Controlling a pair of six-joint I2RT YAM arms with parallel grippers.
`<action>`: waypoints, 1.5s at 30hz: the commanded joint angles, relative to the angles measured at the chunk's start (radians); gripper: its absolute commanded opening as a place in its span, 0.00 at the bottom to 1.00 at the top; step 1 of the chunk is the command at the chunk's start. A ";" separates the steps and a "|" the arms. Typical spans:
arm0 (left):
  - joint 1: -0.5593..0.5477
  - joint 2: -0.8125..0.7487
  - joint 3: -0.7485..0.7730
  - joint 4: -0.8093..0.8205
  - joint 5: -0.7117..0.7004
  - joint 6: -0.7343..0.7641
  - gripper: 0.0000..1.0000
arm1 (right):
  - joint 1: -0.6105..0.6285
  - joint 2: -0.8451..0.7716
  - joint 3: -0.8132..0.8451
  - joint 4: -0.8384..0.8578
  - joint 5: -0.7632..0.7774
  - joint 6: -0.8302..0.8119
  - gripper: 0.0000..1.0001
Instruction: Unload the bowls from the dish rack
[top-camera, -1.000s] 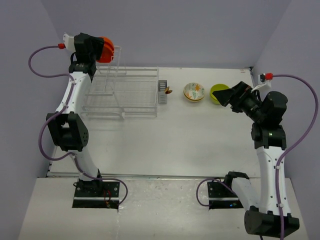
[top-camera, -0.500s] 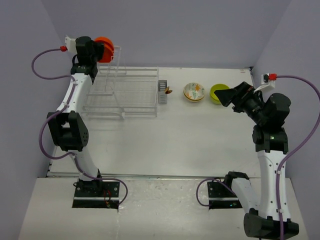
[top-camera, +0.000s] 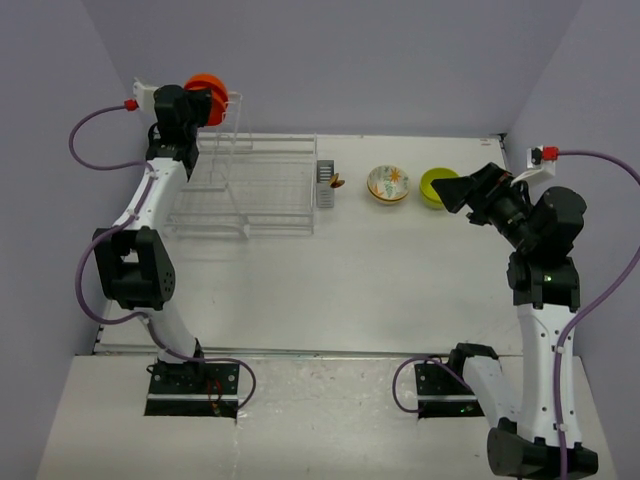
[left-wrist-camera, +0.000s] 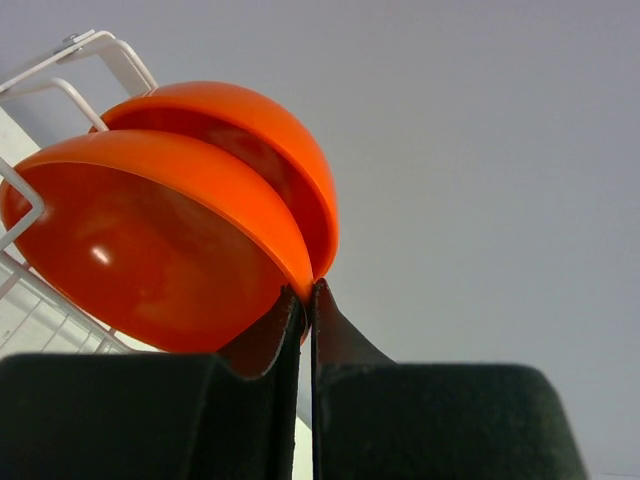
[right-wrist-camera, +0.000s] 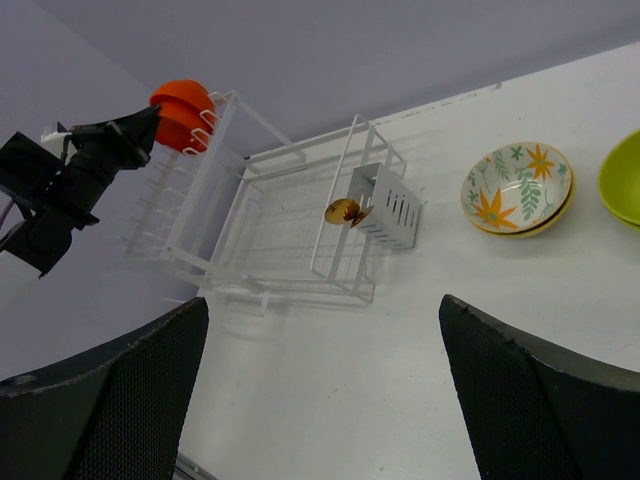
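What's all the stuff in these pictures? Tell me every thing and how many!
orange-red round bowls: two, orange-red, on edge in the rack's tall tier
white flower-patterned bowls: two, white with orange and green flowers, on the table right of the rack
lime green bowls: two, green, right of the flowered bowls
white wire dish rack: one, white, far left of the table
grey cutlery caddy: one, grey, rack's right end
small golden things: two, at the caddy; too small to name
white table: one
left gripper: black, shut on an orange rim
right gripper: black, open, beside the green bowls
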 joint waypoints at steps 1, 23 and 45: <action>0.017 -0.071 -0.016 0.143 0.004 0.030 0.00 | 0.002 -0.015 0.041 0.002 0.007 -0.011 0.97; 0.014 -0.327 -0.266 0.405 0.244 0.127 0.00 | 0.002 0.008 0.053 0.023 0.013 0.001 0.98; -0.852 -0.167 -0.068 -0.475 0.644 1.681 0.00 | 0.319 0.491 0.492 -0.536 0.400 -0.282 0.98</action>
